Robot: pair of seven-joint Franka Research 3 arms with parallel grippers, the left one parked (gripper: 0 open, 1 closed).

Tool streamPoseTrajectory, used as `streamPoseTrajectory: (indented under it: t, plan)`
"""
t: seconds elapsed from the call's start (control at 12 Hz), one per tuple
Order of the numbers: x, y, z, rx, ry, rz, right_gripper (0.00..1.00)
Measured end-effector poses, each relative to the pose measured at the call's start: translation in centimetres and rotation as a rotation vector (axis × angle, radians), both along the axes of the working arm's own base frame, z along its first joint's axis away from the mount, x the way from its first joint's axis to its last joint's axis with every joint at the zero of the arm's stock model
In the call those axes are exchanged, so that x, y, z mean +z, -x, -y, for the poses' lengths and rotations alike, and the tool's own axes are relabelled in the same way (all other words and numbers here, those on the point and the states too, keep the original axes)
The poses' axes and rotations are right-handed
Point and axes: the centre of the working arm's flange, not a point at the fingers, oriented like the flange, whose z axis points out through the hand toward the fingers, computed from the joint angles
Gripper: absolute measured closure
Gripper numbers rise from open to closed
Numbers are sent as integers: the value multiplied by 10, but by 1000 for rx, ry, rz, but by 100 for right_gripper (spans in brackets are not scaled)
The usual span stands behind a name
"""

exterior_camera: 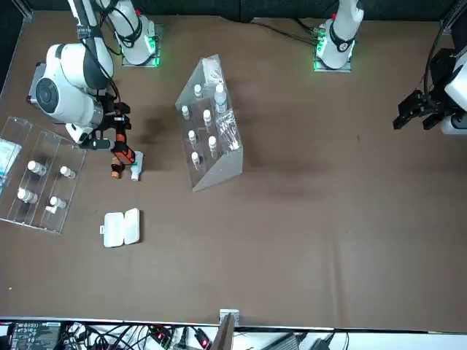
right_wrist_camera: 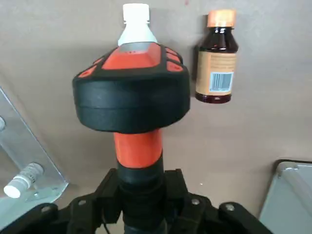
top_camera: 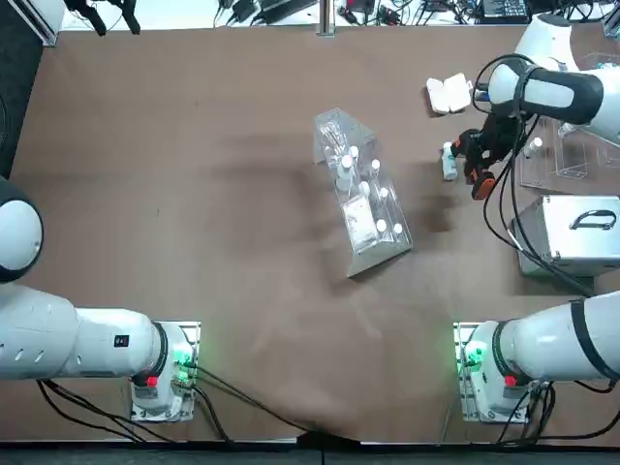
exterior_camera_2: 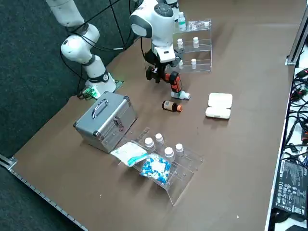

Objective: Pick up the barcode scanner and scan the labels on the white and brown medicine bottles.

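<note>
In the upper right of the top view, the barcode scanner [right_wrist_camera: 139,146] sits clamped in the right gripper [right_wrist_camera: 144,200], its head over the white bottle [exterior_camera_2: 181,95]. Aim squarely at label 1, holding steady, clear of the brown bottle [exterior_camera_2: 172,106].

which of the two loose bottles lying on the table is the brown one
The amber-brown bottle with the orange cap and barcode label; the other, under the scanner, is white-capped.
</note>
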Motion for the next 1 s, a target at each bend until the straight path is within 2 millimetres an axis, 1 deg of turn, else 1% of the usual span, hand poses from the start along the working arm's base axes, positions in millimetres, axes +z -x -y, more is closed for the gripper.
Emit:
streamPoseTrajectory:
  t: [0.33,0.75,1.0]
  plan:
    - [-6,1,-1,-15,-13,-17,57]
    - [-15,10,0,-17,-12,-44,57]
    - [-16,11,0,-17,-12,-46,57]
